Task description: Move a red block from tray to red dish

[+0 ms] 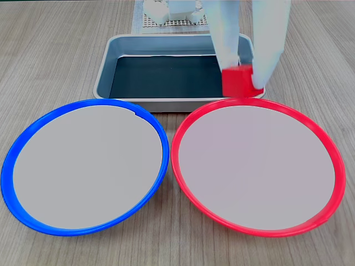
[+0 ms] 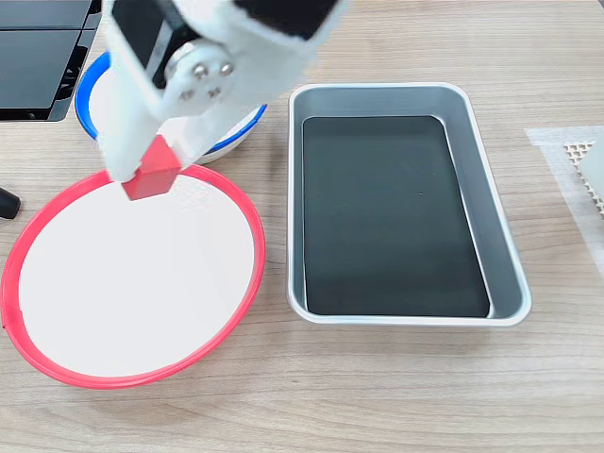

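My white gripper (image 1: 242, 80) is shut on the red block (image 1: 237, 82), a small bright red cube pinched between the two fingers. In one fixed view the block hangs in the air over the tray's near right corner, just behind the red dish (image 1: 255, 172). In the other fixed view the gripper (image 2: 151, 165) holds the block (image 2: 151, 172) above the far edge of the red dish (image 2: 132, 283). The silver tray (image 1: 105, 66) shows a bare black bottom with nothing in it, as does the tray (image 2: 294, 189) from the other side.
A blue-rimmed dish (image 1: 89, 166) lies beside the red one, partly hidden behind my arm in the other fixed view (image 2: 83, 90). A white mesh pad (image 1: 166, 23) lies behind the tray. A dark flat object (image 2: 42, 57) sits at one corner.
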### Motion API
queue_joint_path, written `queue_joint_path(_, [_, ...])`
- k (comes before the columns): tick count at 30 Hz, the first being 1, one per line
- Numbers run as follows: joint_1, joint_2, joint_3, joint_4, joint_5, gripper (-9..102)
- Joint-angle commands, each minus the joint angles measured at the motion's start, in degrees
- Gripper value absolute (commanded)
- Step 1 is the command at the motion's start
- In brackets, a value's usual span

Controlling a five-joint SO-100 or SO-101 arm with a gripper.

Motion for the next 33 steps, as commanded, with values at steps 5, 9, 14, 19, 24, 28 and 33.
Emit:
queue_joint_path(5, [0.6, -9.7, -0.3, -10.6, -4.6, 5])
queue_joint_path(9, [0.9, -10.7, -0.5, -13.9, -6.2, 11])
queue_joint_path(14, [0.7, -9.5, 1.0, -17.2, -8.4, 28])
queue_joint_path(19, [-0.3, -2.0, 7.0, -23.0, -9.4, 35])
queue_joint_path(24, [-1.0, 13.3, 15.5, -33.1, 0.9, 23])
queue_joint_path(28, [0.7, 32.4, 30.1, -44.7, 14.2, 0])
queue_joint_path(33, [5.2, 57.5, 56.9, -56.2, 33.8, 0])
